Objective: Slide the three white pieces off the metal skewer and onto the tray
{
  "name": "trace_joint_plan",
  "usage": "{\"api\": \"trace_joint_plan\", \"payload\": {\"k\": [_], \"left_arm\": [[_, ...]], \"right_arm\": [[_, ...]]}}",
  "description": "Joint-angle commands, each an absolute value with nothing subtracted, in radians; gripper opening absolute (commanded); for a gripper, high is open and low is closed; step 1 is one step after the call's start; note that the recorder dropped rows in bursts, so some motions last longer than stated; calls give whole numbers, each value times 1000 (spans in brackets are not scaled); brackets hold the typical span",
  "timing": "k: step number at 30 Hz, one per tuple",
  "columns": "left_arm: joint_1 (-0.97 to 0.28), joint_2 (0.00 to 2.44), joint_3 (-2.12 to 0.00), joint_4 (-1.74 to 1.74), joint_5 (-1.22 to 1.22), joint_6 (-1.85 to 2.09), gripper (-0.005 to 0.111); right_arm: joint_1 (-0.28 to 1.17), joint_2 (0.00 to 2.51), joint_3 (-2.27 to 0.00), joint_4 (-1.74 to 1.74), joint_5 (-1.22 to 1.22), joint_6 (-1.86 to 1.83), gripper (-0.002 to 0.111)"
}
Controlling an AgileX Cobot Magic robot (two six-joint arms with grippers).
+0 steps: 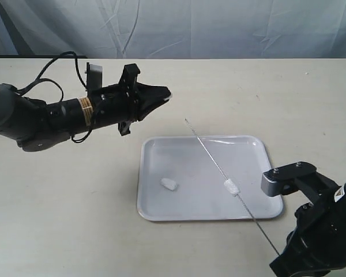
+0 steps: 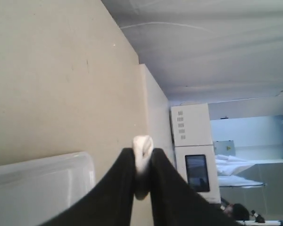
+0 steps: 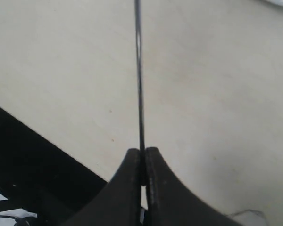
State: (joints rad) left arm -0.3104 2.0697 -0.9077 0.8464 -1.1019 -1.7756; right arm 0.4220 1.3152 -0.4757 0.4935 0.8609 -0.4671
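One white piece (image 1: pixel 169 184) lies in our tray (image 1: pixel 161 154); another piece (image 1: pixel 231 187) rides the metal skewer (image 1: pixel 207 153) our right gripper (image 3: pixel 144 151) clamps; our left gripper (image 2: pixel 142 153) pinches a third piece (image 2: pixel 142 145).

a lab: draped backdrop (image 1: pixel 219 29), white machine cabinet (image 2: pixel 191 127) with screen (image 2: pixel 197 173).

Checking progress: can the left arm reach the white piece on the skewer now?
Probably not yet: the left gripper pinches another white piece, though nothing stands between it and the skewered piece.

No legible text or labels anywhere
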Motion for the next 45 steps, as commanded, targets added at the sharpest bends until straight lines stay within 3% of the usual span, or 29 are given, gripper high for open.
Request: {"api": "trace_joint_plan", "payload": {"k": [1, 8, 16, 22, 26, 32, 37, 45], "left_arm": [[-313, 2072, -910, 1057, -997, -1773, 11], [-393, 2072, -910, 1161, -851, -1780, 11], [-401, 2072, -910, 1231, -812, -1802, 12], [-401, 2072, -910, 1250, -814, -1798, 34], [-401, 2072, -910, 1225, -887, -1798, 38], [-361, 2072, -910, 1151, -1204, -1798, 38], [-341, 2069, -910, 1203, -1221, -1867, 37], [-411, 2060, -910, 1189, -1221, -1869, 37]], "right_arm": [[419, 1312, -471, 489, 842, -480, -1], [419, 1312, -476, 465, 839, -478, -1], [419, 1312, -476, 463, 833, -476, -1], [419, 1312, -476, 463, 833, -476, -1], [419, 1312, -476, 464, 830, -476, -1], [419, 1312, -513, 464, 801, -470, -1], [419, 1312, -574, 500, 826, -468, -1], [419, 1312, -623, 502, 837, -468, -1]]}}
